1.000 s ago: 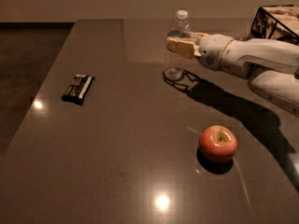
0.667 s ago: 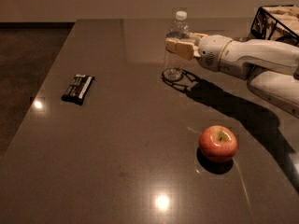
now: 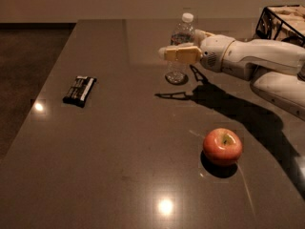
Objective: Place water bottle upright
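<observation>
The water bottle point(image 3: 177, 70) is small, clear and ribbed with a white cap. It stands upright on the dark table point(image 3: 124, 142) toward the far right. My gripper point(image 3: 180, 44) reaches in from the right and straddles the bottle at mid-height. The near finger point(image 3: 180, 54) crosses in front of the bottle and the far finger point(image 3: 201, 33) shows behind it. The fingers look spread a little wider than the bottle, so the gripper looks open. The bottle's label shows above the near finger.
A red apple point(image 3: 222, 146) lies at the front right. A dark snack bar point(image 3: 79, 90) lies at the left. A wire basket point(image 3: 282, 22) stands at the far right corner. The table's left edge borders dark floor.
The near finger has shifted slightly left and toward the camera, away from the bottle. The bottle stays upright in the same spot.
</observation>
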